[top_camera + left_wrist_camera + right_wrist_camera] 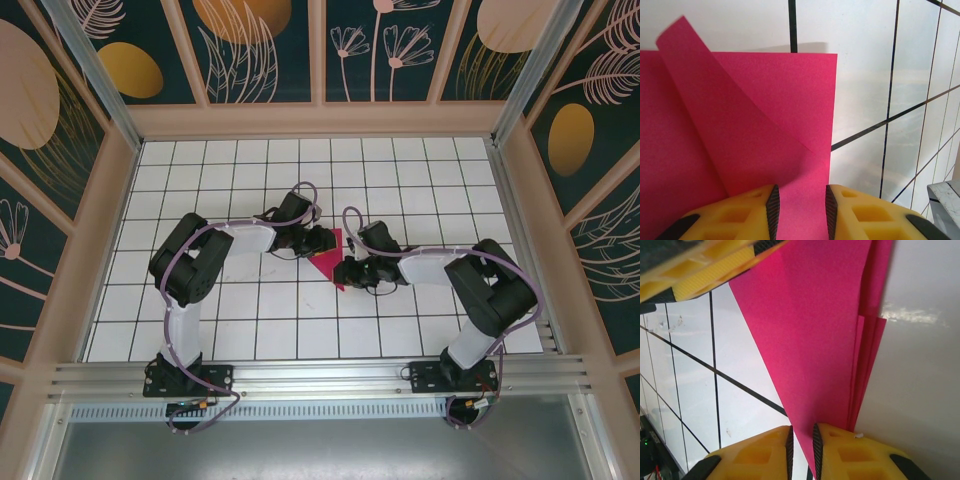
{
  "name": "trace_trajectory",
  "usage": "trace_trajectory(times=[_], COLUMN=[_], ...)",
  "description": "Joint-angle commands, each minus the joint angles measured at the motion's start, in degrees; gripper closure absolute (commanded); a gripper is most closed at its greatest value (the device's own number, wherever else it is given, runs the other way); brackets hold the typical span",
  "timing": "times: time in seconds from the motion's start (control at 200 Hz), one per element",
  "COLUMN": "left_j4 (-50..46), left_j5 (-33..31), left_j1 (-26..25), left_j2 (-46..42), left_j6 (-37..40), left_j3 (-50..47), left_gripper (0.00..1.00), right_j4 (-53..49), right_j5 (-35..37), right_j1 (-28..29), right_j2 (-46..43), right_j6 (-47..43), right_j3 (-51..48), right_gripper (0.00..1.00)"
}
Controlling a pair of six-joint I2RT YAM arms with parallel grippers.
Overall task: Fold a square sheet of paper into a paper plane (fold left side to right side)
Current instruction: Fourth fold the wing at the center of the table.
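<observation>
The square sheet of paper (328,258) lies near the middle of the white tiled table (250,170), between the two grippers, and it is partly folded. From the top camera its visible part looks like a narrow triangle. The long axis runs about from the near side to the far side of the table. The narrow tip points toward the near edge and the wide end is farther away.

The left gripper (318,240) is at the wide end. In its wrist camera the fingers (801,200) stand apart, and the paper (765,100) lies flat in the gap, with one flap folded over diagonally.

The right gripper (347,272) is at the narrow tip. In its wrist camera the layered paper (815,330) narrows down into the small gap between the fingers (802,437). I cannot tell if the pads really press it.
</observation>
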Motion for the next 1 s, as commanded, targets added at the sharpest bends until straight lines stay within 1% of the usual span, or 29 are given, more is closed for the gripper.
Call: trace_trajectory(times=[0.0, 0.145, 0.29, 0.405, 0.54, 0.631, 0.721, 0.991], left_j4=[-4.04, -4.11, -4.26, -4.22, -4.04, -3.96, -3.96, -3.79], left_j5=[-4.49, -4.59, -4.75, -4.76, -4.68, -4.63, -4.68, -4.43], left_j1=[0.01, 0.04, 0.02, -0.02, 0.00, 0.01, 0.03, -0.02], left_j2=[2.69, 2.69, 2.69, 2.62, 2.38, 2.23, 2.16, 2.16], left_j6=[1.29, 1.25, 1.30, 1.33, 1.22, 1.14, 1.20, 1.05], left_j3=[-0.50, -0.63, -0.50, -0.62, -0.81, -0.81, -0.85, -0.81], left_gripper=[0.66, 0.66, 0.66, 0.66, 0.66, 0.66, 0.66, 0.66], right_j4=[-8.75, -10.04, -11.52, -11.78, -11.12, -10.06, -7.55, -2.51], right_j5=[-0.13, -0.05, -0.31, 0.65, -0.68, -1.02, -1.44, 0.02], right_j1=[1.32, 1.50, 1.58, 1.27, -0.73, -1.01, -0.88, 0.42], right_j2=[-1.19, -3.48, -4.57, -7.13, -12.05, -13.33, -11.96, -2.00], right_j6=[-1.21, -1.13, -1.87, -2.45, -2.46, -2.32, -1.69, -1.13], right_j3=[-2.78, -4.48, -4.83, -3.67, -1.02, 0.45, 0.76, 2.17], right_gripper=[0.82, 0.84, 0.84, 0.85, 0.84, 0.84, 0.84, 0.84])
